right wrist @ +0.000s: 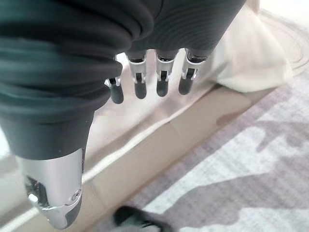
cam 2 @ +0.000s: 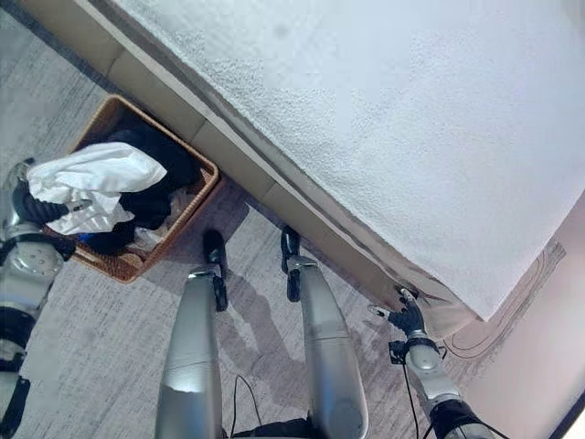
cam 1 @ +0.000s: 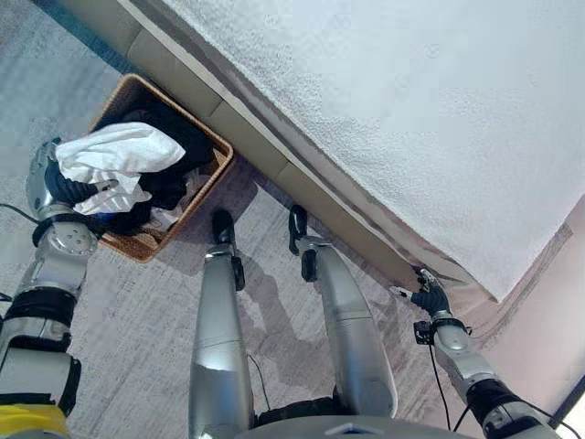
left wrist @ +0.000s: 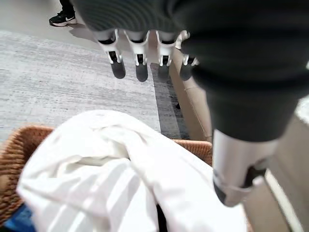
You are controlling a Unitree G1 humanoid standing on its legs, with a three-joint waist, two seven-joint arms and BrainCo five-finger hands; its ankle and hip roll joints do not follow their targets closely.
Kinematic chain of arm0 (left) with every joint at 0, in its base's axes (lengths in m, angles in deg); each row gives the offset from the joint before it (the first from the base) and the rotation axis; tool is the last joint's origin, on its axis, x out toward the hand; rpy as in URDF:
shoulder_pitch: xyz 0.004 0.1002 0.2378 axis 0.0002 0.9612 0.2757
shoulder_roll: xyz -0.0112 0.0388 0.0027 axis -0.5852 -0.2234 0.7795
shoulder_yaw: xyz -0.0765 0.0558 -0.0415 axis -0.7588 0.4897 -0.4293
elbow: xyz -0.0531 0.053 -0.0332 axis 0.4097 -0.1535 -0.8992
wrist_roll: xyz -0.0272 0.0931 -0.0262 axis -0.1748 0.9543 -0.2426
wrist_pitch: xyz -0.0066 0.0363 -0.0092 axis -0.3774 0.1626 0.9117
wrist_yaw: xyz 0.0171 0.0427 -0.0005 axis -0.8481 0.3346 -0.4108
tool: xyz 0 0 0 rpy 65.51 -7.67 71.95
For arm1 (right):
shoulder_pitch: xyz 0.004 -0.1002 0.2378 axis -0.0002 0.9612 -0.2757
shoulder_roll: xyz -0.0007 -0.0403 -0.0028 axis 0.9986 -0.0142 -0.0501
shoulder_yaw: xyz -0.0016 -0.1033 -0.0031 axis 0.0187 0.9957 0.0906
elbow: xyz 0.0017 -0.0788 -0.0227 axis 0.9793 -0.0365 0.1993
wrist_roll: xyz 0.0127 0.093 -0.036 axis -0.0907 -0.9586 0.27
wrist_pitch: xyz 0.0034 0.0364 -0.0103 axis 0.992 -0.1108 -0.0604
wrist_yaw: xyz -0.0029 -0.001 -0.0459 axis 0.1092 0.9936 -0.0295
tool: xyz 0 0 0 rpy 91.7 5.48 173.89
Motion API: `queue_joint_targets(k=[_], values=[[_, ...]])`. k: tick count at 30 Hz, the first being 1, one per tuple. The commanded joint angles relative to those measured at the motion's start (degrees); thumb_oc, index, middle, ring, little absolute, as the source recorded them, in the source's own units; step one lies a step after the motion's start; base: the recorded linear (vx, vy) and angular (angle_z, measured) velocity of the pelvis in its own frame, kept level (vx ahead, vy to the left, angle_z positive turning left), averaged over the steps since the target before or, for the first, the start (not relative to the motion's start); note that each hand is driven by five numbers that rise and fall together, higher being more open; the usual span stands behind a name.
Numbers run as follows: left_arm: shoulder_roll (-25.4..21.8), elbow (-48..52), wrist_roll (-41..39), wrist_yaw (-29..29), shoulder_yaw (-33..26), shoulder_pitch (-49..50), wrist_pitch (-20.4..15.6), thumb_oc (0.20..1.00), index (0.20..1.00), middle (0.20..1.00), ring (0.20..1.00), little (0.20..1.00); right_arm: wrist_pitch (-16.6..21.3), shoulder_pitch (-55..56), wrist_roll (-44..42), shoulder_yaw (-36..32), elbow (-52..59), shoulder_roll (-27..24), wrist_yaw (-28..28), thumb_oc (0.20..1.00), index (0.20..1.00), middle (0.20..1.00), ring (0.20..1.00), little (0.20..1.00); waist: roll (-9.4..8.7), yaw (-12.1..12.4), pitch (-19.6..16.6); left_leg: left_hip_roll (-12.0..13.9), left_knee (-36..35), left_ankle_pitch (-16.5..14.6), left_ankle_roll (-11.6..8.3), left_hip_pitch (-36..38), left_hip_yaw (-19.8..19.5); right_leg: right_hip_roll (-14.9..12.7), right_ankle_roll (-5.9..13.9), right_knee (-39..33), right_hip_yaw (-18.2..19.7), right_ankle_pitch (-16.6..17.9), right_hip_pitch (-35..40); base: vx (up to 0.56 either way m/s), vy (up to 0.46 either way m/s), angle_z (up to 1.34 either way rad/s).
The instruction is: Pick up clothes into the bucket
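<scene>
A woven wicker basket [cam 1: 139, 245] stands on the grey carpet beside the bed, filled with dark clothes [cam 1: 178, 133]. A white garment [cam 1: 119, 154] lies bunched on top of them at the basket's near-left side. My left hand [cam 1: 66, 187] is right against that garment, just over the basket's left rim. In the left wrist view its fingers [left wrist: 140, 55] stretch straight out above the white garment [left wrist: 106, 169] and curl round nothing. My right hand [cam 1: 430, 294] hangs low at the far right by the bed's base, its fingers [right wrist: 161, 84] straight and empty.
The bed with its white textured cover [cam 1: 411, 110] crosses the scene diagonally, its beige base [cam 1: 256, 137] running just behind the basket. A person's black shoe [left wrist: 63, 18] shows on the floor beyond the carpet.
</scene>
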Motion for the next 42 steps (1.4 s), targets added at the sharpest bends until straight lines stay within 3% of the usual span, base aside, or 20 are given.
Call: queue_joint_targets(k=[1,3,4,6,7,10,13,21,24,31,42], values=[[3.5,1.7,-3.3,-0.5,-4.3,2.6,-2.2,1.000,1.000,1.000,1.000,1.000,-0.7,2.2,0.8,-2.3,-0.6,-2.9,-1.3,1.000,1.000,1.000,1.000,1.000,3.41,1.6,0.2,-0.8,-3.6,0.9,-0.38,3.3,-2.5,-3.5,3.85,-7.0,-1.2,3.9,4.7,0.01,-0.068,-0.01],[5.0,2.1,-3.9,-0.3,-4.9,4.2,-2.4,1.000,1.000,1.000,1.000,1.000,-1.0,2.3,1.0,-2.6,-0.6,-2.9,-1.3,1.000,1.000,1.000,1.000,1.000,3.76,1.8,0.2,-0.9,-4.7,1.2,-0.53,5.2,-2.6,-3.7,3.76,-7.3,-1.3,3.7,6.2,0.03,-0.063,0.06],[11.4,0.3,-7.5,1.7,-5.5,7.4,-3.6,1.000,1.000,1.000,1.000,1.000,-1.6,1.3,2.0,-3.6,-2.9,-2.3,-1.7,1.000,1.000,1.000,1.000,1.000,5.17,2.4,0.2,-1.2,-9.6,2.7,-1.15,11.8,-2.9,-4.0,3.39,-8.3,-2.0,2.5,12.0,0.04,-0.069,0.11],[11.4,0.4,-7.5,1.7,-5.5,7.5,-3.7,1.000,1.000,1.000,1.000,1.000,-1.6,1.4,2.0,-3.6,-2.9,-2.3,-1.7,1.000,1.000,1.000,1.000,1.000,5.19,2.3,0.2,-1.3,-9.8,2.8,-1.16,12.0,-2.9,-4.1,3.39,-8.4,-2.0,2.5,12.1,0.02,-0.054,0.18],[17.3,-4.2,-14.4,6.3,-5.2,9.5,-5.9,1.000,1.000,1.000,1.000,1.000,-2.2,-0.5,2.8,-4.7,-5.9,-2.2,-1.7,1.000,1.000,1.000,1.000,1.000,6.80,2.2,0.2,-1.7,-15.3,6.4,-1.57,18.5,-3.2,-4.3,2.74,-10.8,-3.2,3.6,18.1,-0.01,-0.039,0.26],[19.2,-4.8,-16.8,8.6,-5.0,10.1,-6.7,1.000,1.000,1.000,1.000,1.000,-2.3,-0.9,2.9,-5.1,-6.8,-2.2,-1.6,1.000,1.000,1.000,1.000,1.000,7.43,2.2,0.2,-1.6,-17.1,7.0,-1.82,21.4,-3.5,-4.2,2.72,-11.7,-3.7,3.4,20.8,0.04,-0.050,0.21],[23.9,-6.3,-18.8,16.1,-3.1,14.6,-8.4,1.000,1.000,1.000,1.000,1.000,-1.3,-0.1,4.5,-7.3,-8.9,-2.9,0.4,1.000,1.000,1.000,1.000,1.000,10.13,1.7,-3.2,-0.4,-25.6,9.5,-2.77,31.9,-4.1,-3.3,2.49,-16.0,-5.7,2.6,30.1,0.15,-0.054,0.19],[28.0,-7.6,-22.1,20.3,-6.7,21.2,-9.6,1.000,1.000,1.000,1.000,1.000,-0.5,2.9,5.3,-9.0,-13.1,-2.1,3.7,1.000,1.000,1.000,1.000,1.000,10.52,2.1,-10.0,1.2,-30.9,10.4,-3.22,39.9,-3.6,-1.1,2.61,-23.6,-6.7,3.6,38.9,0.12,-0.050,0.01],[30.3,-10.7,-19.1,20.3,-6.8,23.5,-9.1,1.000,1.000,1.000,1.000,1.000,-1.4,4.2,7.8,-8.2,-16.2,-1.1,5.0,1.000,1.000,1.000,1.000,1.000,10.22,2.7,-13.1,1.4,-31.6,9.9,-3.27,42.6,-3.0,-0.6,2.58,-26.5,-7.2,3.9,42.4,0.12,-0.051,-0.03],[34.0,-18.2,-11.8,19.1,-5.8,26.1,-7.2,1.000,1.000,1.000,1.000,1.000,-2.8,5.9,7.1,-7.4,-20.0,2.3,7.1,1.000,1.000,1.000,1.000,1.000,9.39,3.5,-17.3,0.5,-31.4,7.7,-2.75,47.0,-2.2,-0.7,2.95,-29.4,-6.7,3.9,48.0,0.10,-0.012,0.02],[39.5,-25.0,-11.5,24.6,-3.8,29.5,-4.7,1.000,1.000,1.000,1.000,1.000,-3.9,6.8,7.3,-6.2,-22.3,6.2,8.9,1.000,1.000,1.000,1.000,1.000,9.29,4.5,-22.2,-0.6,-35.0,6.7,-1.70,51.9,-1.8,-1.6,3.87,-33.8,-6.6,5.2,53.3,0.05,0.019,0.02]])
